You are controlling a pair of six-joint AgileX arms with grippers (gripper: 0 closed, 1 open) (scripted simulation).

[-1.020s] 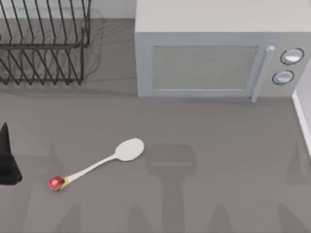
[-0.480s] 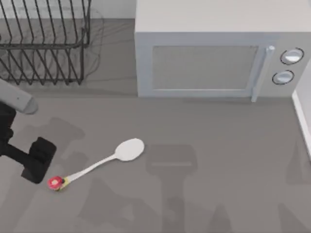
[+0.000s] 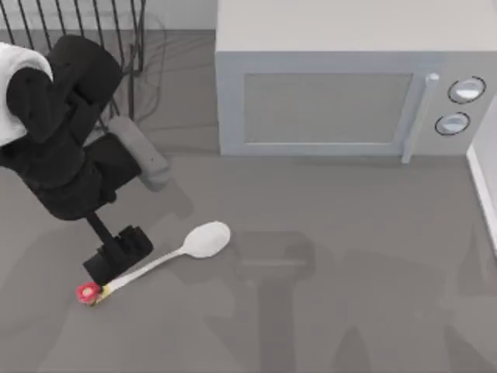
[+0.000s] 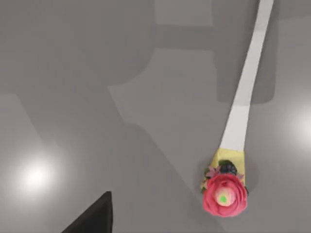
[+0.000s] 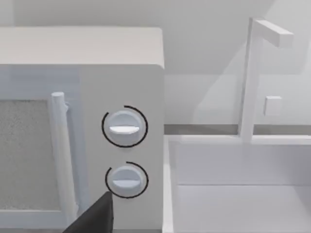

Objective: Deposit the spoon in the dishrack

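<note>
While spoon [image 3: 175,254] lies on table, left gripper [image 3: 116,256] hovers over handle.

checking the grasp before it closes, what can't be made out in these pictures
- Top view: the left end effector sits over the spoon handle; whether it is open or shut is hidden by its own body.
- Top view: the left arm covers much of the dishrack, and the top edge cuts off the rest.
- Left wrist view: the spoon's bowl is cut off by the edge.
- Right wrist view: one dark tip of the right end effector at the edge; its state cannot be told.
</note>
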